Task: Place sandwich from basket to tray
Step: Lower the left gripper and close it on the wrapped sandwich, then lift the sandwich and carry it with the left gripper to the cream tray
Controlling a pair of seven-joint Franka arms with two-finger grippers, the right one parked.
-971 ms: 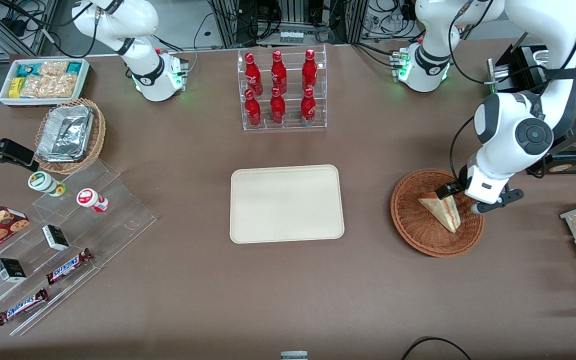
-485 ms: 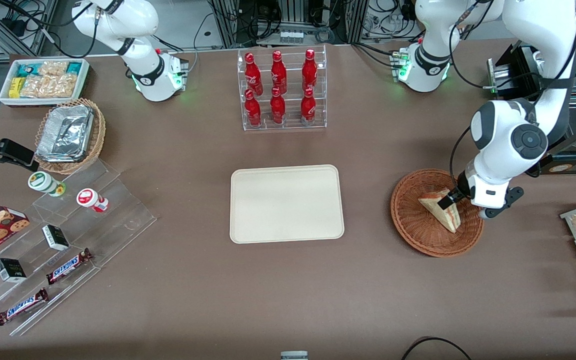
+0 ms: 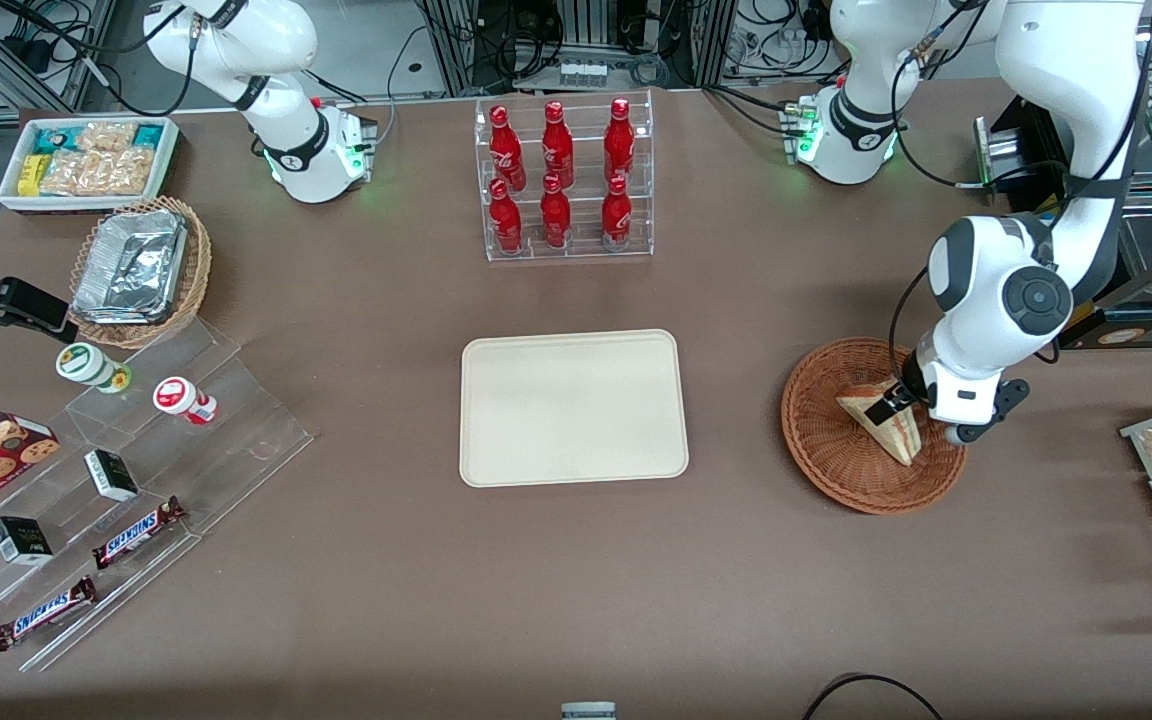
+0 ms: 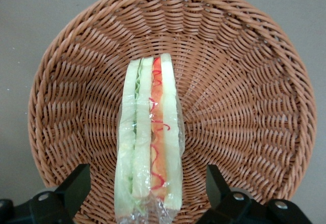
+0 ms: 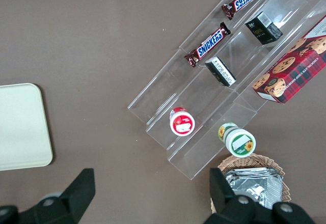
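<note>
The sandwich (image 3: pixel 884 424), a clear-wrapped wedge of white bread with red and green filling, lies in the round reddish-brown wicker basket (image 3: pixel 826 440) toward the working arm's end of the table. It also shows in the left wrist view (image 4: pixel 148 142) inside the basket (image 4: pixel 244 81). The left gripper (image 3: pixel 898 410) is low over the basket, open, with one black finger (image 4: pixel 75 183) on each side of the sandwich's wide end and a gap to it on both sides. The cream-beige tray (image 3: pixel 573 407) lies bare at the table's middle.
A clear rack of red bottles (image 3: pixel 562 180) stands farther from the front camera than the tray. Toward the parked arm's end are a tan wicker basket with foil containers (image 3: pixel 139 270), a white snack bin (image 3: pixel 89 160) and a clear stepped shelf with snacks (image 3: pixel 126 480).
The left gripper has come down toward the sandwich's wide end. The sandwich has not moved.
</note>
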